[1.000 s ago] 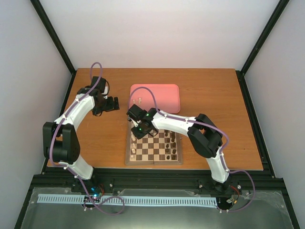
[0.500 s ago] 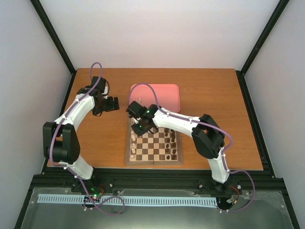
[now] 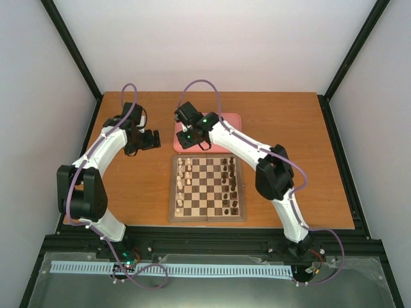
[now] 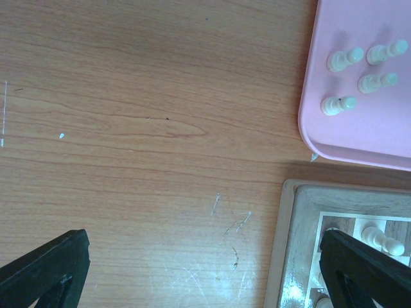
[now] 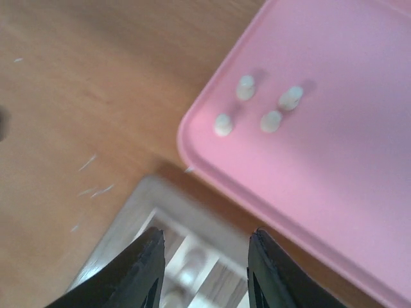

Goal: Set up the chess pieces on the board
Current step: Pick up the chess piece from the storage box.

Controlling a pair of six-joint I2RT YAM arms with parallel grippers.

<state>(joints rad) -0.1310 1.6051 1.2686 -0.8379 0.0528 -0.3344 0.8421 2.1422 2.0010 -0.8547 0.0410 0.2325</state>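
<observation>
The right fingers [image 5: 144,273] are parted with nothing between them. The left fingers [image 4: 45,269] are spread wide and empty. Four cream chess pieces [image 5: 271,120] sit on the pink tray [image 5: 334,167], ahead of the right fingers. They are judged light, rigid, smooth and easily toppled, so each is best pinched at the waist. Close neighbours crowd the approach. The board [image 5: 122,240] lies beneath the right fingers.

top external: whole table [image 3: 295,128] is viewed from high above its near edge, far | left wrist: aimed down past left pincer [image 4: 205,276], near | right wrist: aimed down past right pincer [image 5: 204,256], near | shared: tray [image 4: 385,128] corner ahead of each pincer, board [image 4: 289,256] corner nearer it
</observation>
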